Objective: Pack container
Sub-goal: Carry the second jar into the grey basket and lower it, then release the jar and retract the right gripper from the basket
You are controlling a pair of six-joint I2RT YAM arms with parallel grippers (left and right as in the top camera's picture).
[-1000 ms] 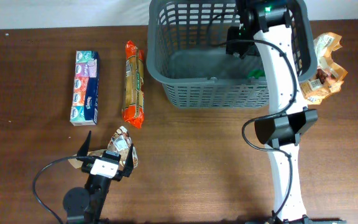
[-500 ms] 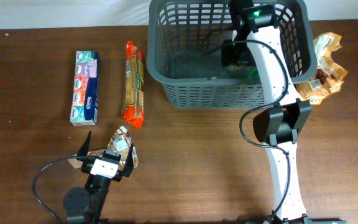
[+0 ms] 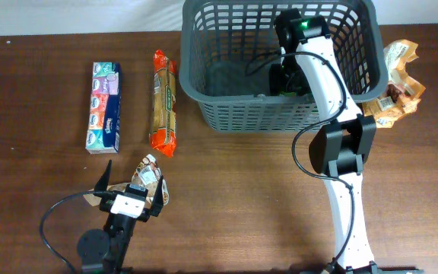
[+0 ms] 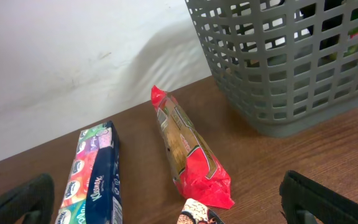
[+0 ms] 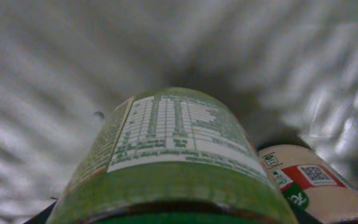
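The dark gray basket [image 3: 192,79] stands at the back centre of the table; its lattice wall also shows in the left wrist view [image 4: 278,74]. My right gripper [image 3: 286,76] reaches down inside the basket. In the right wrist view a green labelled canister [image 5: 173,162] fills the space at the jaws, and the gripper is opening around it, just above the basket floor. A beige jar [image 5: 300,180] lies beside it. My left gripper [image 3: 131,188] is open and raised at the front left, above a small snack pouch [image 3: 148,176].
A Kleenex tissue pack [image 3: 104,107] and a long red biscuit packet [image 3: 164,103] lie left of the basket; both show in the left wrist view [image 4: 92,174], [image 4: 188,152]. Crumpled snack bags [image 3: 398,80] lie right of the basket.
My right arm has moved down inside the basket with the green canister. The left arm has not moved.
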